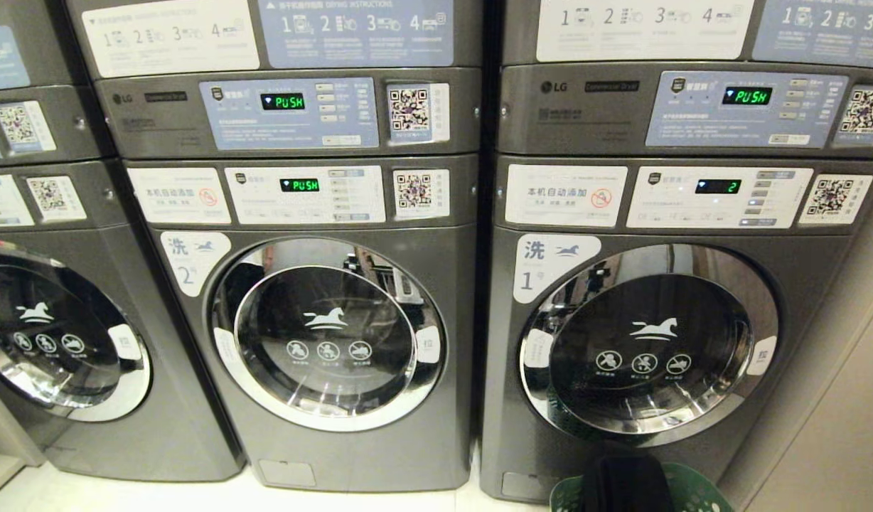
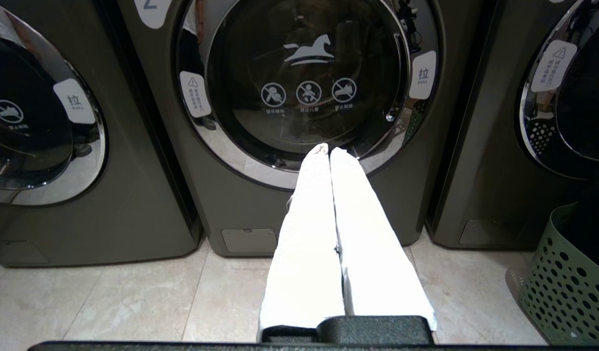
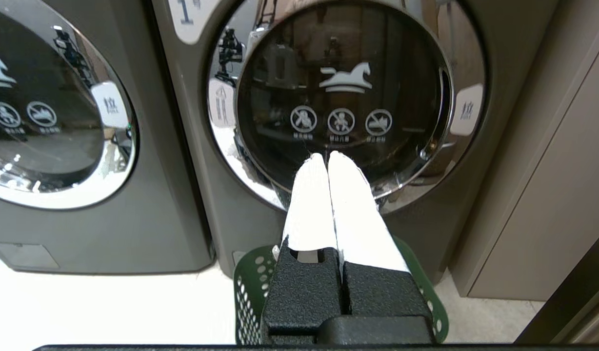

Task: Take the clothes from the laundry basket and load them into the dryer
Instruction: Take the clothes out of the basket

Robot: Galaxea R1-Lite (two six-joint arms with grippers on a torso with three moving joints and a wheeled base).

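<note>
A green perforated laundry basket point(image 1: 703, 492) stands on the floor against the grey front-loading dryer marked 1 point(image 1: 650, 348), whose round glass door is shut. Dark clothes point(image 1: 625, 483) lie in the basket. My right gripper point(image 3: 327, 157), its fingers wrapped in white, is shut and empty. It hovers above the basket point(image 3: 248, 292), pointing at that door point(image 3: 343, 97). My left gripper point(image 2: 329, 151) is also shut and empty, and points at the shut door of the machine marked 2 point(image 2: 309, 73). In the left wrist view the basket point(image 2: 563, 287) sits off to one side. Neither arm shows in the head view.
Three grey stacked machines stand side by side, all with their doors shut, and a third door point(image 1: 52, 334) is at the far left. A beige wall panel point(image 1: 834, 427) closes in the right side. Pale floor tiles point(image 2: 133, 302) run in front of the machines.
</note>
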